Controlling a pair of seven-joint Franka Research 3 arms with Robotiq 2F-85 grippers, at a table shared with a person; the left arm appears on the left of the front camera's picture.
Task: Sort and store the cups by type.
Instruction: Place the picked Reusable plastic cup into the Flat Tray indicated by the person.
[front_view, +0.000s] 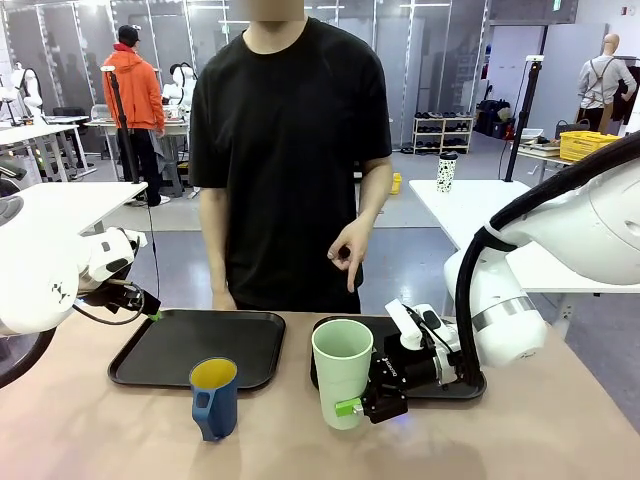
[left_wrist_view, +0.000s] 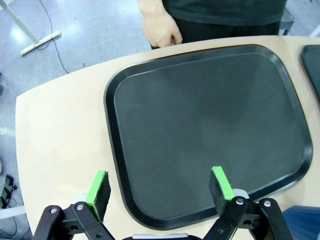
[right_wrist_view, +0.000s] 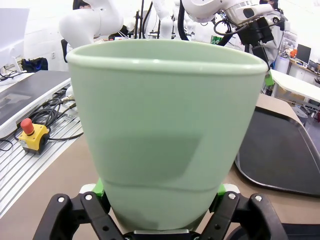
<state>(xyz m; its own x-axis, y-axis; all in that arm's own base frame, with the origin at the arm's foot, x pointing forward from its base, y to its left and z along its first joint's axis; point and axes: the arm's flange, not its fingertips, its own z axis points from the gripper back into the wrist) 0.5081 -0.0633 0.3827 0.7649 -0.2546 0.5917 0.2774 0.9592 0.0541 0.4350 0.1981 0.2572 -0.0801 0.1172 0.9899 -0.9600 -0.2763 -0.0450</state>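
The pale mint-green tumbler (front_view: 341, 369) is held upright just above the table's front, just before the right black tray (front_view: 470, 388). My right gripper (front_view: 366, 404) is shut on the tumbler's base from the right. In the right wrist view the tumbler (right_wrist_view: 165, 130) sits between green pads (right_wrist_view: 99, 188) that press on both sides of it. The dark blue mug (front_view: 215, 398), yellow inside, stands in front of the left black tray (front_view: 160, 345). My left gripper (front_view: 150, 308) hovers open over that tray's (left_wrist_view: 210, 120) left edge, its fingers (left_wrist_view: 98, 188) wide apart around nothing.
A person stands at the far edge, one hand (front_view: 352, 255) raised and the other hand (left_wrist_view: 160, 30) at the table rim by the left tray. A white cup with black spots (front_view: 446, 172) sits on a table behind. A yellow stop button (right_wrist_view: 27, 131) lies off the table.
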